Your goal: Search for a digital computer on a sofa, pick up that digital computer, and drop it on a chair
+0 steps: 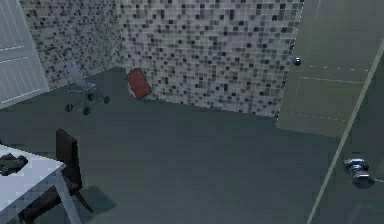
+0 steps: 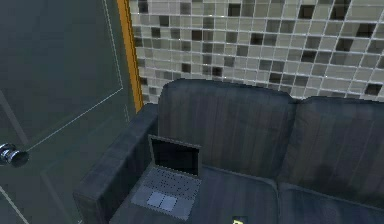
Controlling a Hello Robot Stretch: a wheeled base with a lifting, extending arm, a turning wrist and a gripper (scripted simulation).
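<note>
One laptop (image 2: 170, 173), sofa seat (image 2: 232, 190), lid toward backrest

Sofa (image 2: 250, 130), right end and front beyond the arm side view's edges; tiny unidentifiable speck (image 2: 236, 217) on seat.

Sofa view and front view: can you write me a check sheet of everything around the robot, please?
surface: dark sofa; dark floor.
job's things: laptop standing open on the sofa seat, next to the armrest at the arm side view's left; dark chair beside a white table.
clutter: red thing leaning against the wall; wheeled frame; dark thing on the table.
jaws: nothing seen.
cables: nothing seen.
surroundings: tiled walls; closed door; orange-framed door beside the sofa.
</note>
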